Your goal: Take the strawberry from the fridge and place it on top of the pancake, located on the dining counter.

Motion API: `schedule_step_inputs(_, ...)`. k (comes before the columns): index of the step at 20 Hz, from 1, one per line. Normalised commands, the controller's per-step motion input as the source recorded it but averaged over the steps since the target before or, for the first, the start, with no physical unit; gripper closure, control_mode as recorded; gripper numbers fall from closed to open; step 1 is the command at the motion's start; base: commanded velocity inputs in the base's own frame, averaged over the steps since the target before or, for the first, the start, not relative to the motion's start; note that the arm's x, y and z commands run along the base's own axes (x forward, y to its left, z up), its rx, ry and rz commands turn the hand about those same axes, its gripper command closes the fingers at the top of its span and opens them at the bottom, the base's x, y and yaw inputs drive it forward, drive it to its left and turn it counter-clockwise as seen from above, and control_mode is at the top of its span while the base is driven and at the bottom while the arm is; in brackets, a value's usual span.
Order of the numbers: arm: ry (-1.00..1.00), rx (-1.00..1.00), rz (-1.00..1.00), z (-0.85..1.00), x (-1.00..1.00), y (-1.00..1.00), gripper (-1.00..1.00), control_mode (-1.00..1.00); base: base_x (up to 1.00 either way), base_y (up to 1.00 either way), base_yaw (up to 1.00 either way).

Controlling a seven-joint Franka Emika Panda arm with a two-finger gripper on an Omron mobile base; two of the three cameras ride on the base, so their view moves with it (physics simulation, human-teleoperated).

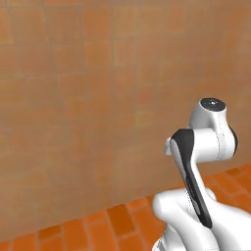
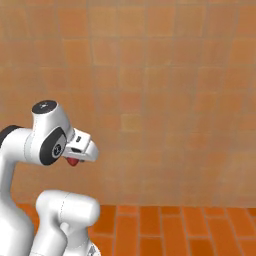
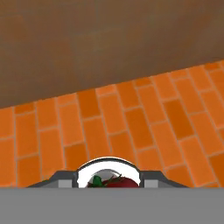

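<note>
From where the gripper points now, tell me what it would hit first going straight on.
The gripper, shut on the strawberry, points down at the orange brick floor, with the tan wall beyond. The floor probably comes first, though depth is unclear.

Matt brick floor point(image 3: 131, 118) (orange), smooth tiled wall point(image 1: 73, 98)

No readable text, label, brand, number or sign is showing anywhere in these views. The tiled wall point(image 1: 88, 98) is carrying only plain terracotta squares, and the brick floor point(image 3: 131, 118) is showing bare orange bricks with pale joints. The white arm point(image 2: 47, 137) is bearing no marking that can be read.
</note>
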Motion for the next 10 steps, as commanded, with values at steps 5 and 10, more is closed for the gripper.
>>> schedule_step_inputs(5, 0.0, 0.0, 0.0, 0.0, 0.0, 0.0, 1.0, 1.0, 0.67, -0.16, -0.65)
schedule_step_inputs(10, 0.0, 0.0, 0.0, 0.0, 0.0, 0.0, 1.0, 1.0, 0.62, -0.18, -0.66)
